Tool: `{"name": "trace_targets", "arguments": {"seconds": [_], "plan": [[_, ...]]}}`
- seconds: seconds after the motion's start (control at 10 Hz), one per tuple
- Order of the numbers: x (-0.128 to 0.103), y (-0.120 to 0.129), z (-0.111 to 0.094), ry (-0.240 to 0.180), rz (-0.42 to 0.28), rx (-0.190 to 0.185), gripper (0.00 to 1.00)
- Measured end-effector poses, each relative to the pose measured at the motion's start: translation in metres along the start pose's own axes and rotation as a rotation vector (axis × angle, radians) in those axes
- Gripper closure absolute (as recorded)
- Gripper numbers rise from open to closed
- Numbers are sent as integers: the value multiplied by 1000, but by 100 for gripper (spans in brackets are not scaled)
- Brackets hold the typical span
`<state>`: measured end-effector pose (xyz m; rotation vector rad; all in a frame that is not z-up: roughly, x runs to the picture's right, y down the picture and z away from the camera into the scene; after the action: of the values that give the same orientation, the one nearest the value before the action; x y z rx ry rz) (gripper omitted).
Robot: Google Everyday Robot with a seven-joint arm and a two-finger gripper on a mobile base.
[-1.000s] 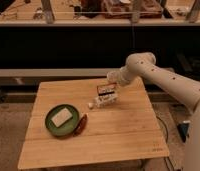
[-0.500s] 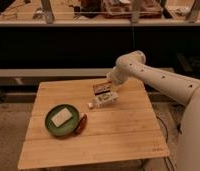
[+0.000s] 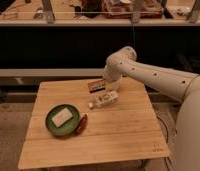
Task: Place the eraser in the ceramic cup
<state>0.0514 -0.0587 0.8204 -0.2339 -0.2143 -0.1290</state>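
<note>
The eraser (image 3: 96, 85), a flat dark block with an orange-red band, is held in my gripper above the far part of the wooden table (image 3: 118, 135), just left of my wrist. My gripper (image 3: 112, 89) points down at the back of the table, holding the eraser above and behind a white boxy carton-like object (image 3: 106, 98). The arm reaches in from the right, its elbow raised above the table's far edge. The ceramic cup does not show; it may be hidden behind the arm.
A green round plate (image 3: 53, 127) holding a pale white slab (image 3: 61, 116) sits at the front left. A small red object (image 3: 82, 124) lies beside the plate's right rim. A dark shelf front runs behind the table.
The arm has swung left and its elbow has risen over the table's far edge. The eraser now shows left of the wrist, behind the white carton.
</note>
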Motion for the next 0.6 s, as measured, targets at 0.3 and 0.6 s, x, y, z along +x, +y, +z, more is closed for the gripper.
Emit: {"name": "trace_targets", "arguments": {"seconds": [0.3,0.6], "plan": [[29,-26,-7,-14,84,45,86],[76,-45,-20,-58,184,88,86]]}}
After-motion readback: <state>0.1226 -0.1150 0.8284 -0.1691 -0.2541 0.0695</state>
